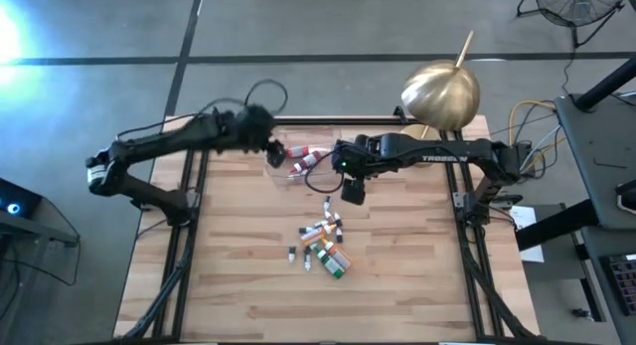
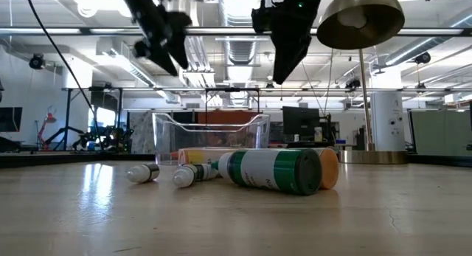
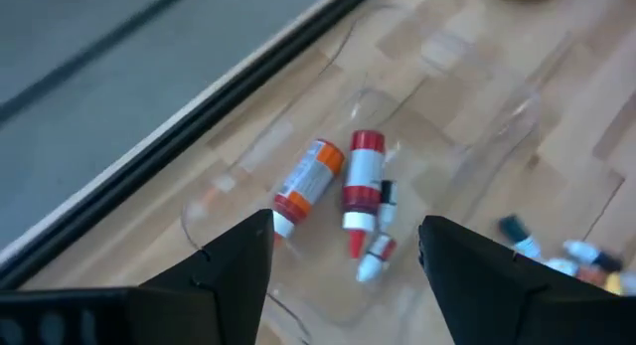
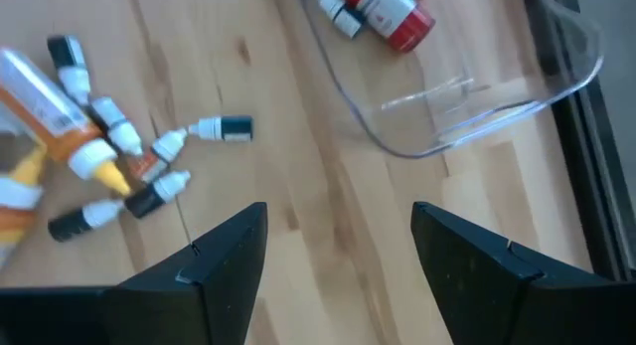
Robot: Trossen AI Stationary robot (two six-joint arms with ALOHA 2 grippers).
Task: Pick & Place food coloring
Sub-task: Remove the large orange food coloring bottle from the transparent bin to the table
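Both grippers hang empty, jaws spread. The left gripper (image 1: 275, 154) hovers over the clear tray (image 3: 467, 136) at the far side of the counter (image 1: 417, 285), where a few food coloring bottles (image 3: 364, 181) already lie. The right gripper (image 1: 353, 192) sits just right of the tray, above bare wood. The loose food coloring pile (image 1: 325, 244) waits nearer. Looks like between-picks: next, the left gripper needs to drop into the tray and single out one bottle.

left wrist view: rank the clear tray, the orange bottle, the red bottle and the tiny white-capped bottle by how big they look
1. Clear tray, largest; it holds the rest.
2. Red bottle and orange bottle: about alike, not ranked.
3. Tiny white-capped bottle, smallest.

All lie together in the tray, so nearness hardly skews this.
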